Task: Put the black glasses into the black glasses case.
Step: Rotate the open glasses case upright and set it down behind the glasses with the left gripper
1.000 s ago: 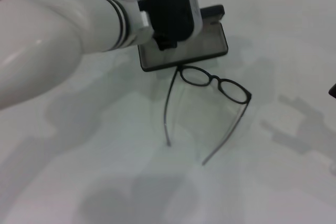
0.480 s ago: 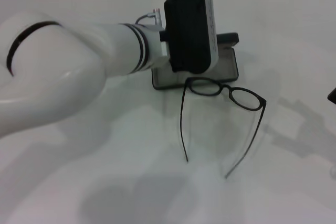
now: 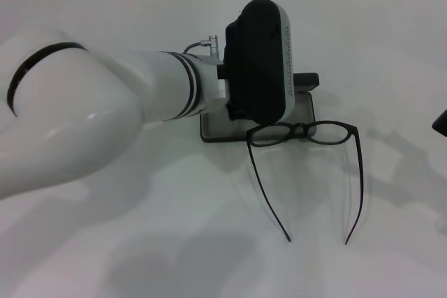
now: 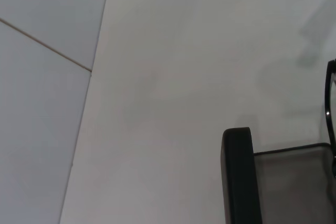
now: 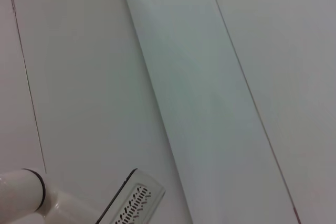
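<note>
While your left arm reaches in from the left, its gripper holds the black glasses case, hiding most of it; you cannot tell whether the claw is wide or narrow, since the housing covers it. That case is held open just over the white table, lid at the far side. Just at its near edge rest the black glasses, lenses toward the case, temple arms unfolded and pointing toward you. Only a dark sliver of your right gripper shows at the far right edge.
</note>
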### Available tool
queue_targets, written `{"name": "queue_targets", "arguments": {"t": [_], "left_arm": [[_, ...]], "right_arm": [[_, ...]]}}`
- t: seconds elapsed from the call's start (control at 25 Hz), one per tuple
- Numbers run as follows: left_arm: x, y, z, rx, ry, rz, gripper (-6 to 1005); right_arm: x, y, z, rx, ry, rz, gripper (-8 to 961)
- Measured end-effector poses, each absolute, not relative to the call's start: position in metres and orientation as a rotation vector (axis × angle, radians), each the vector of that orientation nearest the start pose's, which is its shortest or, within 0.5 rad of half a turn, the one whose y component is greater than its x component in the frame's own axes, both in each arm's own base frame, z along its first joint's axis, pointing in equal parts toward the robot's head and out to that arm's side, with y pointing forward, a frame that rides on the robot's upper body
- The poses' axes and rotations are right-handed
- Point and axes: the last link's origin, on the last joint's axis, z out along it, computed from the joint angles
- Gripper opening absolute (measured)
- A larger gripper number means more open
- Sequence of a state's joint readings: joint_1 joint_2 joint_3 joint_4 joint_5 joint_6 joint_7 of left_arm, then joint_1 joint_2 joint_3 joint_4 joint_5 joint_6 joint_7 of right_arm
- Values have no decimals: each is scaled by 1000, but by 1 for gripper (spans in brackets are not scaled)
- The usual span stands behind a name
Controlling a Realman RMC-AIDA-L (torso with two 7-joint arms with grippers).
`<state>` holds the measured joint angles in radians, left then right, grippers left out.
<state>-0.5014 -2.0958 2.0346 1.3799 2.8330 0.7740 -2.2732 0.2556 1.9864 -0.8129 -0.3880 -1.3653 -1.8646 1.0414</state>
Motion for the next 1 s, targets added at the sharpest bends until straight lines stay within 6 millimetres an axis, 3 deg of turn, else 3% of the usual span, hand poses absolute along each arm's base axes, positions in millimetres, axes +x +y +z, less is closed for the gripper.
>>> {"name": "queue_targets", "arguments": {"t": [0.64,1.0], "left_arm": [[-117,345,-111,-2462,592,413,214],[-127,345,-114,-2464,641,467,217]], "right_arm": [[303,241,46,-2289,482,1322,840],[303,240,45,-2294,478,1325,838]]}}
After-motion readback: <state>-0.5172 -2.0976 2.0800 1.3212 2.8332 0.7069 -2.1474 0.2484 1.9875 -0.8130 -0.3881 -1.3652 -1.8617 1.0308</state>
